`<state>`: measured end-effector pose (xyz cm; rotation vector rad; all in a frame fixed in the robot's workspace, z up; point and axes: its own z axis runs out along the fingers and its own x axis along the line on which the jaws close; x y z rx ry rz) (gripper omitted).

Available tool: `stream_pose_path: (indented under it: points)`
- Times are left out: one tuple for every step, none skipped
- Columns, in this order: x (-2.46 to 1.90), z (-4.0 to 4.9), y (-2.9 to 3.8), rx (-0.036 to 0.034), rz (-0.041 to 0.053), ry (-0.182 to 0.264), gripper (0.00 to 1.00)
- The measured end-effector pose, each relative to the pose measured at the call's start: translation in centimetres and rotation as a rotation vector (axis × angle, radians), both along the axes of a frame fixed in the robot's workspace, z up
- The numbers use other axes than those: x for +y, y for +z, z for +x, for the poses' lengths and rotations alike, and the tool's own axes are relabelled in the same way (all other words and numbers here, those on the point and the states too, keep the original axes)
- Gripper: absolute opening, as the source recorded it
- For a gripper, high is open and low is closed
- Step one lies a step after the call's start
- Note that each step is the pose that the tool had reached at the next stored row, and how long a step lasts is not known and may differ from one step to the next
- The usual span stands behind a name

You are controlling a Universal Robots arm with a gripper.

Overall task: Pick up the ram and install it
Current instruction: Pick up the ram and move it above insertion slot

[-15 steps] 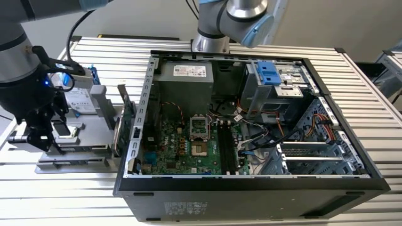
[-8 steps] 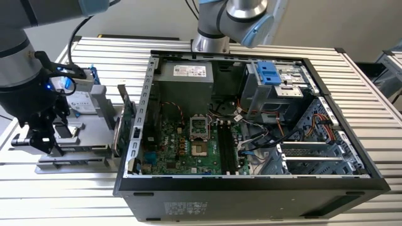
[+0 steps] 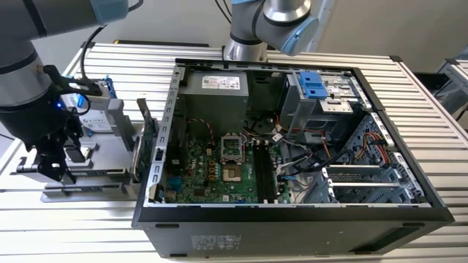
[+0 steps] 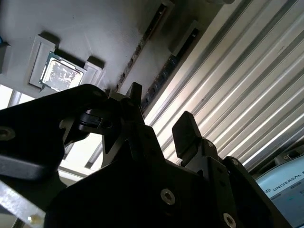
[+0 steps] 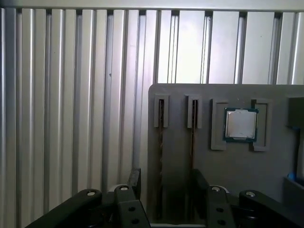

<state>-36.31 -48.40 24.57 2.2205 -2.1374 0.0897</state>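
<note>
Fingers (image 5: pixel 135 183) spread, gripping nothing; ram (image 5: pixel 160 142) upright in grey holder (image 5: pixel 237 171) between them.

Counting two robot arms (image 3: pixel 29 71) here, and one gripper (image 5: pixel 166 183) with two fingers (image 5: pixel 135 179). Just one opened-up computer case (image 3: pixel 170 137) on the tabletop (image 3: pixel 424 82), with one motherboard (image 3: pixel 212 170) and one blue drive caddy (image 3: pixel 310 85) inside. One gray holder tray (image 5: pixel 237 180) has two slots (image 5: pixel 194 111) and two ram sticks (image 5: pixel 160 142), one per slot. Also one processor chip (image 5: pixel 241 124), one hard drive (image 3: pixel 95 118) and one green expansion card (image 3: pixel 148 131).
</note>
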Motion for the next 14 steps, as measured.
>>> stream_pose_path:
  points:
    - [0.0,-0.01,-0.1,-0.0003,0.0,0.0,1.0]
    - [0.0,-0.02,-0.19,-0.0005,0.0,0.0,1.0]
    - [0.01,-0.02,-0.29,-0.0008,0.0,0.0,1.0]
    - [0.01,-0.03,-0.4,-0.0012,0.0001,0.0,1.0]
    - [0.01,-0.04,-0.5,-0.0014,0.0,0.0,1.0]
    - [0.02,-0.05,-0.6,-0.0016,0.0001,0.0,1.0]
    - [0.02,-0.06,-0.7,-0.0018,0.0001,0.0,1.0]
    - [0.02,-0.06,-0.81,-0.002,0.0001,0.0,1.0]
    - [0.03,-0.07,-0.91,-0.0022,0.0001,0.0,1.0]
    - [0.03,-0.08,-1.0,-0.0023,0.0,0.0,1.0]
    - [0.03,-0.08,-1.11,-0.0025,0.0,0.0,1.0]
    - [0.04,-0.09,-1.21,-0.0027,0.0,0.0,1.0]
    - [0.04,-0.1,-1.3,-0.0029,0.0,0.0,1.0]
    - [0.04,-0.11,-1.4,-0.0031,0.0001,0.0,1.0]
